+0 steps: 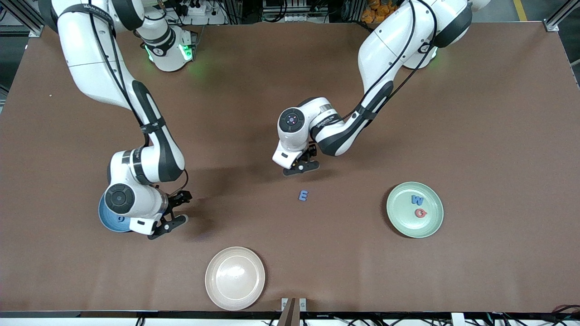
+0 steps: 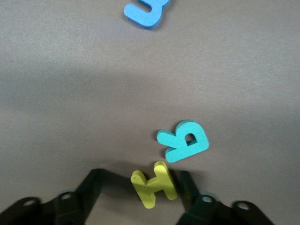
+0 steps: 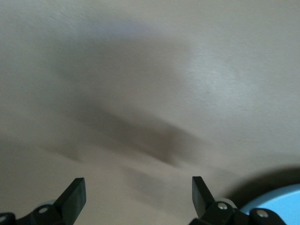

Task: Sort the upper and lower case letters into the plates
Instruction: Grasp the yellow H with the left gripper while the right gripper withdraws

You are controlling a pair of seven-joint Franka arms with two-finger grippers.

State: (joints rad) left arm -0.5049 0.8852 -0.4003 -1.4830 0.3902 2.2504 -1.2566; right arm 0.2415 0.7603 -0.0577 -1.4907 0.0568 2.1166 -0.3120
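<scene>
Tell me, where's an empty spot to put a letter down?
The cream plate is bare. The mint plate has room beside its W and red letter. It's crowded under the left gripper, around the yellow letter and teal letter.

The brown table carries a cream plate at its camera-side edge; a green plate toward the left arm's end; a blue plate toward the right arm's end; a blue letter E mid-table; a teal letter and a yellow letter lie close together.
</scene>
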